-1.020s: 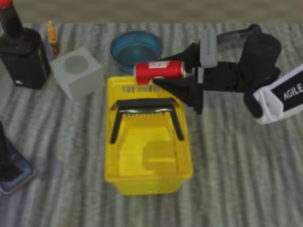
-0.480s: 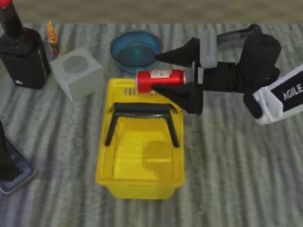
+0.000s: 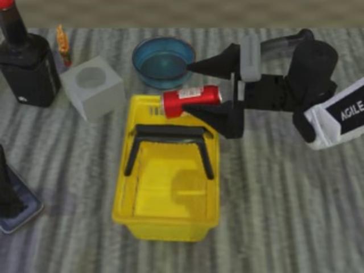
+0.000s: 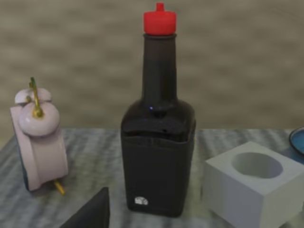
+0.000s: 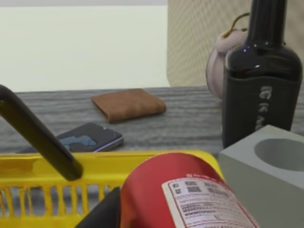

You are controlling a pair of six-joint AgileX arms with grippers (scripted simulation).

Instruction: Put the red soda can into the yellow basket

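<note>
- The right gripper (image 3: 196, 85) is hovering just off the basket's far right corner with its two fingers spread wide apart, one finger (image 3: 213, 63) reaching toward the blue bowl and the other sitting under the can's right part.
- The left gripper (image 3: 7, 196) is sitting parked at the table's left edge, well away from the right gripper; whether its fingers are open cannot be told.
- Far to the right gripper's left, a dark bottle (image 3: 25, 65) with a red cap is standing upright, with a pink alarm clock (image 4: 39, 137) beside it.
- Nearer, still to its left, a white cube (image 3: 92, 86) with a round hole on top is sitting just off the basket's far left corner.
- The blue bowl (image 3: 164, 60) is lying just beyond the gripper's fingertips, close to the basket's far wall.
- The red soda can (image 3: 190, 100) is lying on its side, slightly tilted, between the spread fingers and over the far rim of the yellow basket (image 3: 122, 205).
- The basket's black handle (image 3: 169, 136) is lying across its opening, just this side of the can.
- In the right wrist view a phone (image 5: 85, 137) and a brown wallet (image 5: 128, 104) are lying on the table beyond the basket.
</note>
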